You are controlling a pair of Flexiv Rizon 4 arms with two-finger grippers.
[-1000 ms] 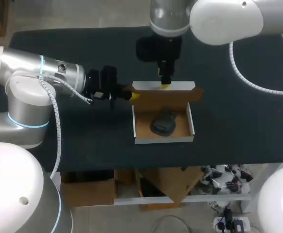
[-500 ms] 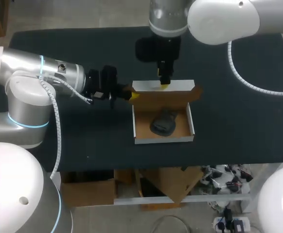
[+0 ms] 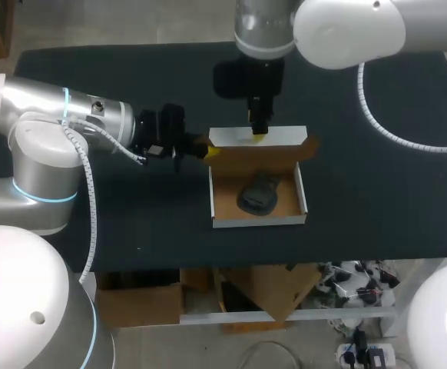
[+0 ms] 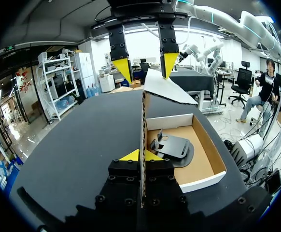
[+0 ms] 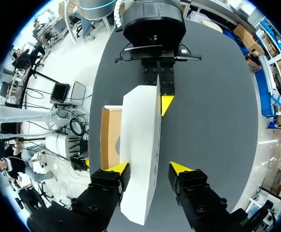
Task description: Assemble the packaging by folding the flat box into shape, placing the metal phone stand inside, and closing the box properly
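Observation:
The white box tray (image 3: 259, 221) with a brown inside lies mid-table, and the dark metal phone stand (image 3: 257, 192) rests in it. The lid (image 3: 258, 137) stands upright along the tray's far side. My left gripper (image 3: 206, 150) is shut on the lid's brown side flap (image 4: 143, 125), seen edge-on between its tips (image 4: 140, 155). My right gripper (image 3: 259, 132) hangs over the lid's top edge, open. The white lid panel (image 5: 140, 140) stands between its fingers (image 5: 147, 167), against one and clear of the other. The stand (image 4: 172, 147) lies ahead of the left gripper.
Black table surface (image 3: 377, 192) surrounds the box on all sides. The table's front edge (image 3: 285, 260) runs just below the tray. My left arm's body (image 3: 62, 123) lies over the table's left part.
The right arm has shifted very slightly to the left and away over the lid. The box, the stand and the left arm are where they were.

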